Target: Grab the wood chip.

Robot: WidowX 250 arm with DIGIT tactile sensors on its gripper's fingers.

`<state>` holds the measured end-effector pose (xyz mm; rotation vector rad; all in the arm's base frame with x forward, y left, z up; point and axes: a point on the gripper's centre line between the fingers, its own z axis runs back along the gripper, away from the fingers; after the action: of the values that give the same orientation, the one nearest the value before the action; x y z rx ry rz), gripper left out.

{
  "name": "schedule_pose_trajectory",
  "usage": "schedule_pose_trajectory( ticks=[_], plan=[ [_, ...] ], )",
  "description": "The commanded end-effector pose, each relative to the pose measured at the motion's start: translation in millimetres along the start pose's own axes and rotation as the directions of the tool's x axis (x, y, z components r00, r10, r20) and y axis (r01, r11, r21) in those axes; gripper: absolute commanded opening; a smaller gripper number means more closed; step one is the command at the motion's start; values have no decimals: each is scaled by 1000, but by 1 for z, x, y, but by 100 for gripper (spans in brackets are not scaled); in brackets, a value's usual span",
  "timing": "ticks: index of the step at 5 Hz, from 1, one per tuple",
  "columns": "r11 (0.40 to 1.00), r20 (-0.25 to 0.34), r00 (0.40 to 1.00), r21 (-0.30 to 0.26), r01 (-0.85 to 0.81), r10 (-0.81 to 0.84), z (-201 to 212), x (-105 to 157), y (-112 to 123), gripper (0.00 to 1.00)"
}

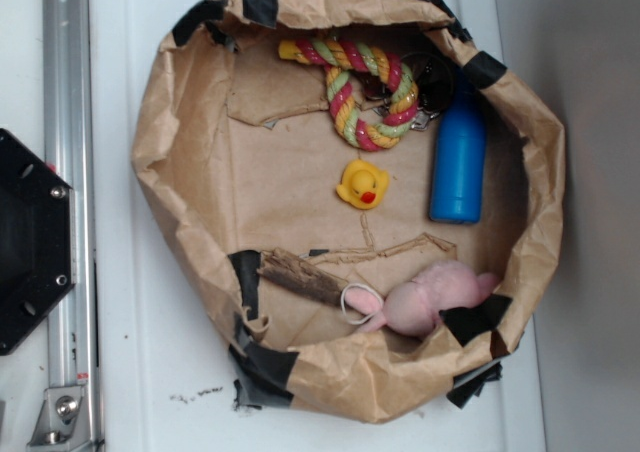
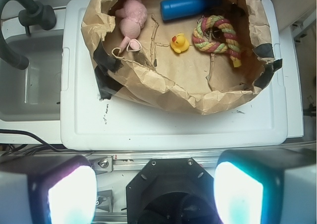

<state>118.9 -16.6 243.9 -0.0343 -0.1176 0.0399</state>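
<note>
Wood chip [image 1: 302,278] in paper nest [image 1: 180,122]

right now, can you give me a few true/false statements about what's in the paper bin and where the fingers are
1. The wood chip lies by the pink plush toy. True.
2. The blue bottle stands upright. False: it lies on its side near the paper wall.
3. The fingers are clamped on the wood chip. False: in the wrist view the gripper is open and well outside the bin, holding nothing.
4. The rubber duck sits between the rope toy and the plush toy. True.
5. The rope toy is draped over the duck. False: they lie apart.
</note>
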Motion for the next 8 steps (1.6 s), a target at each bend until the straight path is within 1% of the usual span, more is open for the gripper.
schedule_pose_trajectory(
  ticks=[1, 2, 3, 4, 5, 6, 7, 8],
  plan=[
    [1000, 0, 1000, 0, 0, 0, 0, 0, 0, 100],
    [995, 33, 999, 95, 11, -15, -19, 49, 17, 100],
    [993, 14, 999, 108, 36, -38, -50, 97, 43, 100],
    [994, -17, 994, -17, 108, -108, -94, 129, 42, 100],
    [975, -34, 981, -123, 186, -191, -137, 126, 28, 100],
    [945, -69, 953, -167, 280, -294, -161, 106, 4, 100],
    [948, -124, 940, -75, 309, -317, -185, 90, -13, 100],
    [952, -139, 942, -54, 301, -306, -204, 94, -17, 100]
  ],
)
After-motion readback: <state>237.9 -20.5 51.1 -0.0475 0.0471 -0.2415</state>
